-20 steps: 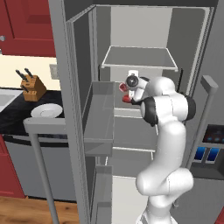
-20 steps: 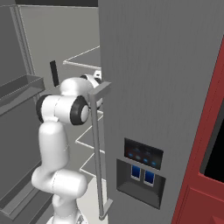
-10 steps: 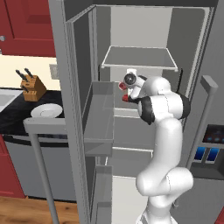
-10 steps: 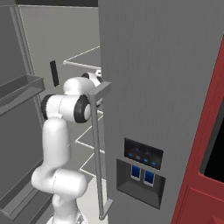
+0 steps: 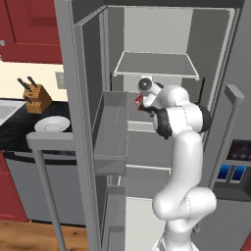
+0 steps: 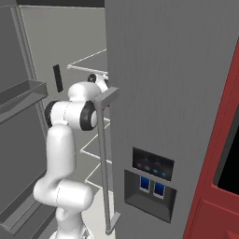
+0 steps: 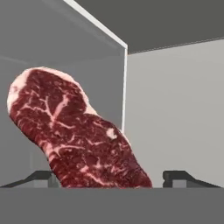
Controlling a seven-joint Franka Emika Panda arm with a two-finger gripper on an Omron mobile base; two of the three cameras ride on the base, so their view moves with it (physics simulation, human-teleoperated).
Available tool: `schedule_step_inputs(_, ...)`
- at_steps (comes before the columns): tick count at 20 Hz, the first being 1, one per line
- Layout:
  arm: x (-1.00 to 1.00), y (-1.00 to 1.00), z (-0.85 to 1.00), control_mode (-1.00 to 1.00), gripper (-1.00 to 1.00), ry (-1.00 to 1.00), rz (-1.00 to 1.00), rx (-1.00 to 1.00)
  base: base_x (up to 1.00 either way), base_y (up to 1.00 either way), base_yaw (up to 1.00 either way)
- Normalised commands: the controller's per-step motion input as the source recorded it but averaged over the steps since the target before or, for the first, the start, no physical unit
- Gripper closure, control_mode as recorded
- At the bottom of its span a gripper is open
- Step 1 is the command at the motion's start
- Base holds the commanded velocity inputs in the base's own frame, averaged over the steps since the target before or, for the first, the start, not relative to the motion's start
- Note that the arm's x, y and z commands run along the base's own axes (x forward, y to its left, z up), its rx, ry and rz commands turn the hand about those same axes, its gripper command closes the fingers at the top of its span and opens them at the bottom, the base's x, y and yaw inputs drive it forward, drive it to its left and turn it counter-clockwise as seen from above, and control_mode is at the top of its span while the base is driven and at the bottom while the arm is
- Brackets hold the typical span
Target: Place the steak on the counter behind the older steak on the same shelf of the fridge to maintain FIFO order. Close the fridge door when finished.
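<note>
Inside the tall grey steel fridge (image 5: 162,59), the two-finger tool (image 7: 116,179) now stands with its dark fingertips (image 7: 177,177) spread wide, well apart from the dark red marbled raw steak (image 7: 74,135), where a second ago it was narrower. The steak sits tilted between them near the pale shelf edge. The white arm (image 5: 179,147) reaches a touch deeper than before.
</note>
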Motion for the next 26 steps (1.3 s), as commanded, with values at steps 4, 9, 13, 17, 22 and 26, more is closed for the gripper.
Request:
schedule_step_inputs(4, -0.11, 0.00, -0.21, -1.00, -1.00, -0.01, 0.00, -0.01, 0.00, 0.00, 0.00)
schedule_step_inputs(9, -0.45, 0.00, -0.18, -1.00, -1.00, -0.09, 0.00, -0.01, 0.00, 0.00, 0.00)
schedule_step_inputs(13, -0.59, 0.00, -0.12, -1.00, -1.00, -0.11, 0.00, 0.00, 0.00, 0.00, 0.00)
schedule_step_inputs(17, -0.42, 0.08, 0.01, -1.00, -1.00, -0.16, 0.00, -0.02, 0.00, 0.00, 0.00)
schedule_step_inputs(22, -0.62, 0.33, 0.01, -1.00, -1.00, -0.15, 0.00, -0.02, 0.00, 0.00, 0.00)
schedule_step_inputs(26, -0.87, 0.34, 0.01, -1.00, -1.00, -0.01, -0.01, 0.00, 0.00, 0.00, 0.00)
